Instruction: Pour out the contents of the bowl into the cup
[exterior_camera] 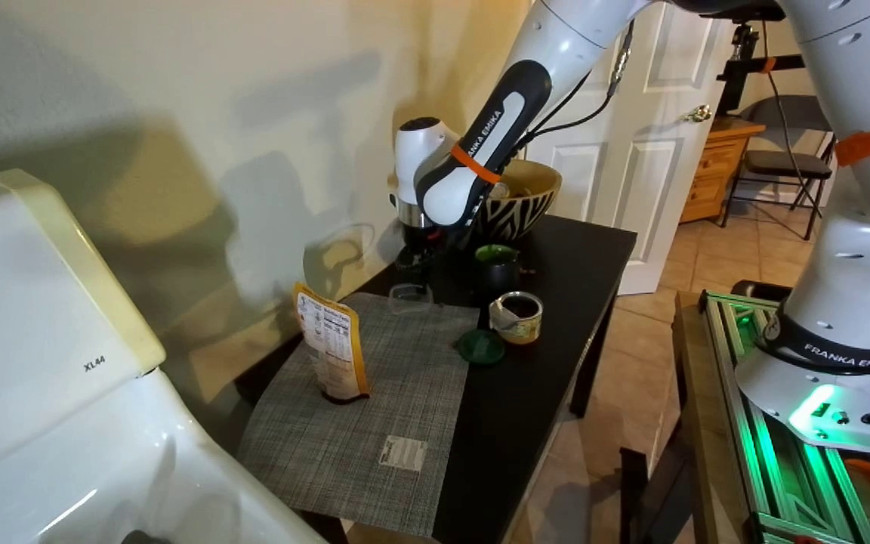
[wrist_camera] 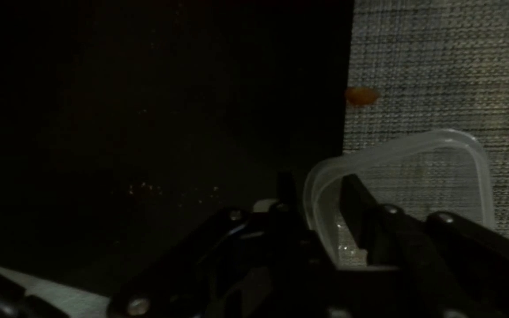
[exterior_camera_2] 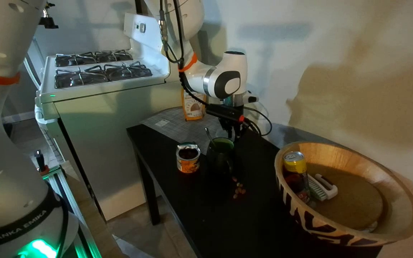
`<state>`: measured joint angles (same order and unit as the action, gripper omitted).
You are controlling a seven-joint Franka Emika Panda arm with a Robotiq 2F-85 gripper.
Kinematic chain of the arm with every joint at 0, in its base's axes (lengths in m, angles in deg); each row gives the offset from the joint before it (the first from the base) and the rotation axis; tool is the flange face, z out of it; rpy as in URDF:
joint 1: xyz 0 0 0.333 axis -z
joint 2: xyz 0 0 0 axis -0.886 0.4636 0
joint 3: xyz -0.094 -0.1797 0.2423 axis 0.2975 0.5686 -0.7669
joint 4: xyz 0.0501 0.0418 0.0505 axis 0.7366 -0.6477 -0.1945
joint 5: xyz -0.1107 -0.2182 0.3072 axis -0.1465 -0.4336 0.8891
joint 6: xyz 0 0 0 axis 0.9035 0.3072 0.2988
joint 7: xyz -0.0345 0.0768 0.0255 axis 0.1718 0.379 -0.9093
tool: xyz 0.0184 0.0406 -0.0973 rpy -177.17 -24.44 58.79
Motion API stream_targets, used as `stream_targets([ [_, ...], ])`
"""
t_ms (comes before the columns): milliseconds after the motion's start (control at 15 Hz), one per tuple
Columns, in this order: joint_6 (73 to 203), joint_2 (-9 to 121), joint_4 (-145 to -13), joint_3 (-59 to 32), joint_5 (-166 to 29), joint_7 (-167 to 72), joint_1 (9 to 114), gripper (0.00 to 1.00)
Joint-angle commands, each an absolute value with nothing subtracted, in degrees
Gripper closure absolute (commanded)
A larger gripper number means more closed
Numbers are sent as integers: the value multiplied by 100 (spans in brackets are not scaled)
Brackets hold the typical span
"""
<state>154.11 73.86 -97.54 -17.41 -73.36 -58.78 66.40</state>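
The hand [wrist_camera: 318,190] straddles a wall of the clear rectangular plastic container [wrist_camera: 396,152]. In an exterior view, the dark rounded mug [exterior_camera_2: 219,163] stands just this side of the hand on the black rectangular desk [exterior_camera_2: 228,229]; the orange cylindrical tin [exterior_camera_2: 188,165] farther left, the orange-and-white rectangular pouch [exterior_camera_2: 194,113] behind left, the round wooden bowl [exterior_camera_2: 335,157] well right.

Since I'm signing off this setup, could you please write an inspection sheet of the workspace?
Surface: black table, grey placemat, loose brown bits.
Job's things: clear bowl at the placemat's edge, contents unclear; dark mug upright, metal handle sticking out.
Clutter: opened tin, green lid, pouch, wooden bowl holding a brush.
Gripper: open, astride the clear bowl's rim, contact unclear.
Cables: loop between gripper and wall.
Surroundings: stove beside the table, white door, chair.
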Motion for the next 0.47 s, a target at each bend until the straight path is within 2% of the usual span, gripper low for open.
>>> stream_targets([
  [0, 15897, 6457, -10566, -1334, -7644, -5456, 6293, 34],
  [267, 16737, 5342, -11503, -341, -8875, -4349, 5559, 4],
  [333, 16991, 5056, -11711, -27, -9463, -3934, 5318, 1],
  [400, 16602, 5757, -10952, -571, -8792, -4576, 5803, 0],
])
